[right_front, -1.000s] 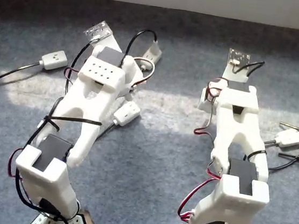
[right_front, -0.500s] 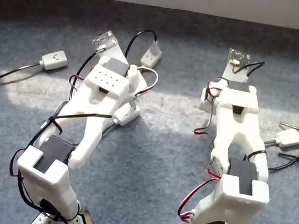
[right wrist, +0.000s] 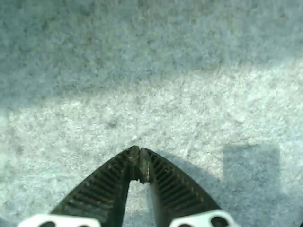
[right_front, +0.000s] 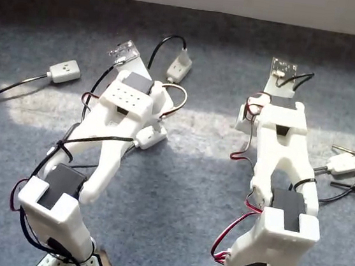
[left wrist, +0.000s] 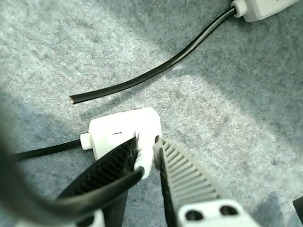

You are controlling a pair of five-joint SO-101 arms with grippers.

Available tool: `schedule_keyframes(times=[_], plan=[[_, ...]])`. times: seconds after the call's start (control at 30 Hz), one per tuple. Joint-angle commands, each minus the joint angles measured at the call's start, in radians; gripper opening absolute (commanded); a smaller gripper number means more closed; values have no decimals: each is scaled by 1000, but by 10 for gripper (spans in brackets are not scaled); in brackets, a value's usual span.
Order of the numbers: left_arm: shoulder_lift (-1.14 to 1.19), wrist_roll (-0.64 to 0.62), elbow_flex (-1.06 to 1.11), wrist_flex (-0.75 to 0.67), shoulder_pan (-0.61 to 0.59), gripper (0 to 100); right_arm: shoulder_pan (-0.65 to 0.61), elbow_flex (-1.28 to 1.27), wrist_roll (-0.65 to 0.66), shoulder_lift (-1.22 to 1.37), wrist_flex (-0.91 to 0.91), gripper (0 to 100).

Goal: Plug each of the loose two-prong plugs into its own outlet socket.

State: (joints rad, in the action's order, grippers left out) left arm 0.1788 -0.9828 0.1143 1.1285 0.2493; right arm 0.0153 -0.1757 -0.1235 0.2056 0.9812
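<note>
Pinching white connector (left wrist: 118,130), left pincer (left wrist: 147,149).

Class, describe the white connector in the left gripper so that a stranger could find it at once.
On the grey carpet, find the left arm lying across the sunlit band. At its tip, the left gripper pinches a white connector with a black cable. Its neighbours, the far-left connector and the rear connector, lie free on the carpet; this one alone is gripped.
</note>
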Motion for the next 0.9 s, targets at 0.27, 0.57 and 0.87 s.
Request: schedule_keyframes(times=[0.27, 0.57, 0.87], plan=[[-25, 20, 31, -9, -27, 6, 10, 4, -9, -24, -16, 7], [-35, 163, 25, -3, -81, 6, 10, 4, -9, -24, -16, 7], [-31, 233, 10, -8, -217, 6, 10, 7, -9, -24, -16, 7]])
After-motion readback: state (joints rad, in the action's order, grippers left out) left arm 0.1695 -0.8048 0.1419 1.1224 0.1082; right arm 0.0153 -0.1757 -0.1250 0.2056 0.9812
